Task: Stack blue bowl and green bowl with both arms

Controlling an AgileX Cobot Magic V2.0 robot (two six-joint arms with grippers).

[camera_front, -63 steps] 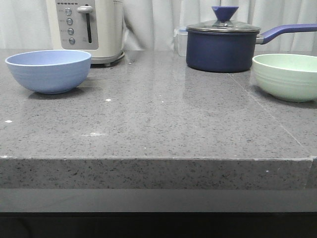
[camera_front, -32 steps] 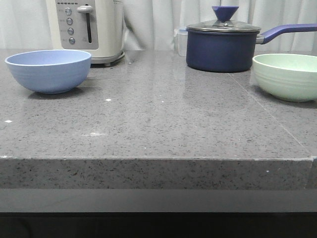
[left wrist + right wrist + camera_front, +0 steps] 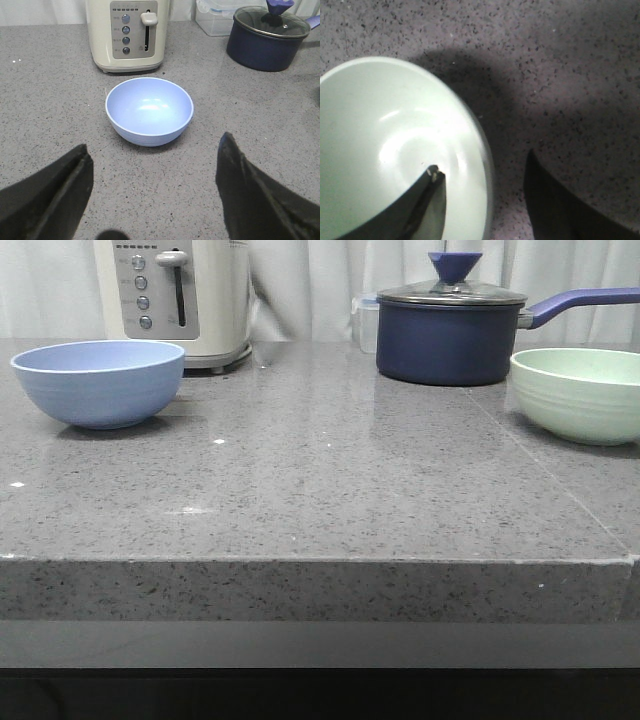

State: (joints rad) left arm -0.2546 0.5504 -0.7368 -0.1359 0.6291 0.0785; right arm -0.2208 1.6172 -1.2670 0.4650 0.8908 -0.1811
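Note:
The blue bowl (image 3: pixel 98 383) stands upright on the grey counter at the far left, in front of a toaster. In the left wrist view the blue bowl (image 3: pixel 149 107) lies ahead of my left gripper (image 3: pixel 154 145), which is open and empty, with the fingers wide apart and short of the bowl. The green bowl (image 3: pixel 578 393) stands upright at the right edge. My right gripper (image 3: pixel 482 162) is open over the green bowl's (image 3: pixel 380 145) rim, one finger (image 3: pixel 427 200) above the inside and the other (image 3: pixel 555 200) outside. Neither arm shows in the front view.
A cream toaster (image 3: pixel 172 295) stands behind the blue bowl. A dark navy saucepan with a glass lid (image 3: pixel 450 330) and a long handle stands at the back right, next to the green bowl, with a clear plastic box (image 3: pixel 215 15) behind it. The counter's front edge (image 3: pixel 320 562) is near.

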